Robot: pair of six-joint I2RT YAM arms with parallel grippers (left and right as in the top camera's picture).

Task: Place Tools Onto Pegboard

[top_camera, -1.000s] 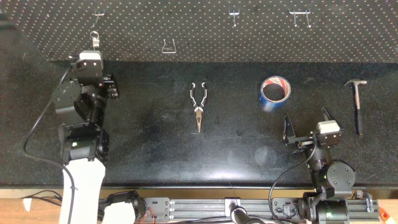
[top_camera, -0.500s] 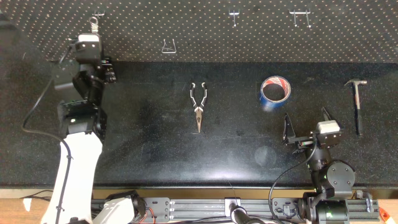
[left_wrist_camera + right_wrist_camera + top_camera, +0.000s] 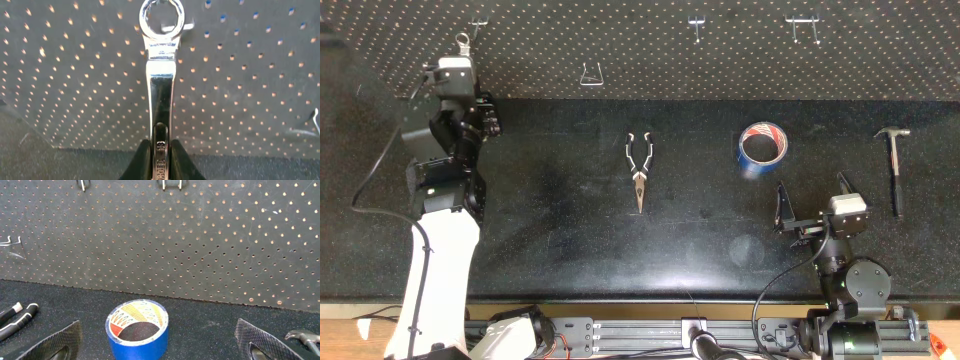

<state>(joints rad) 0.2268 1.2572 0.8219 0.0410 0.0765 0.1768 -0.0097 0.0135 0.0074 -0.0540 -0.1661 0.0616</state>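
Pegboard (image 3: 250, 75) behind, wrench (image 3: 161, 75) handle hidden in left pincer (image 3: 160, 148)

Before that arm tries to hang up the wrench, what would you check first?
1. Wrench held: the left gripper is shut on the shank of the wrench, which stands straight up in front of the pegboard. Ok.
2. Ring end on the hook: the ring is close to it, but whether it is threaded over it is unclear. Cannot tell.
3. Other arm out of the way: the right gripper is open, far off by the tape roll. Ok.
4. Path clear: the pliers and hammer lie on the table, well away. Ok.
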